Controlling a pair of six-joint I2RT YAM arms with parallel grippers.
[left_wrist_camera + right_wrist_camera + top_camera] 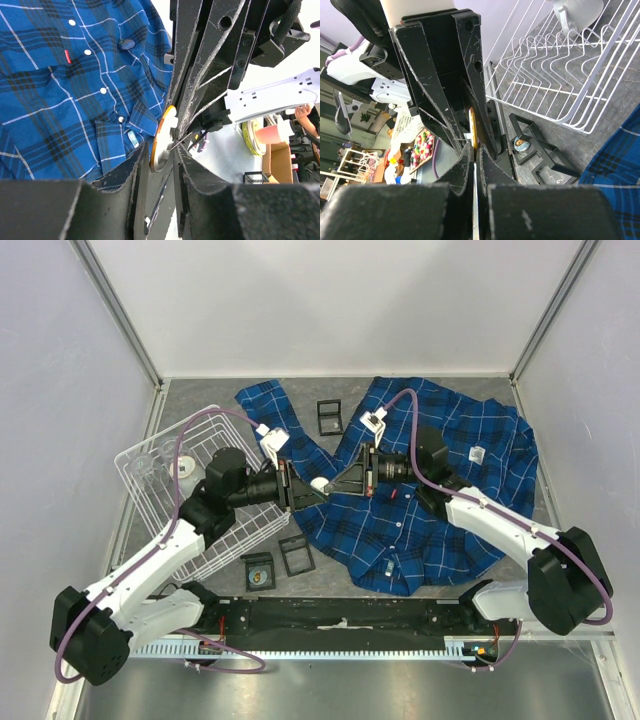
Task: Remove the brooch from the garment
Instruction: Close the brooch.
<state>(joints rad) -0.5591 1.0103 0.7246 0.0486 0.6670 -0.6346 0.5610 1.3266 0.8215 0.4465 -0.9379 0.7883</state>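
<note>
The brooch (161, 142), a small white disc with an orange rim, looks free of the shirt (450, 520). It is held in the air over the shirt's left edge, above the bench (200, 395). The right fingers (462, 170) are pressed together, pinching it at their tips. The left fingers (125, 175) stand partly spread on either side of the disc; whether they touch it I cannot tell. This looks like a handover. Next, the left fingers need a firm clamp on the brooch before the right ones let go.
</note>
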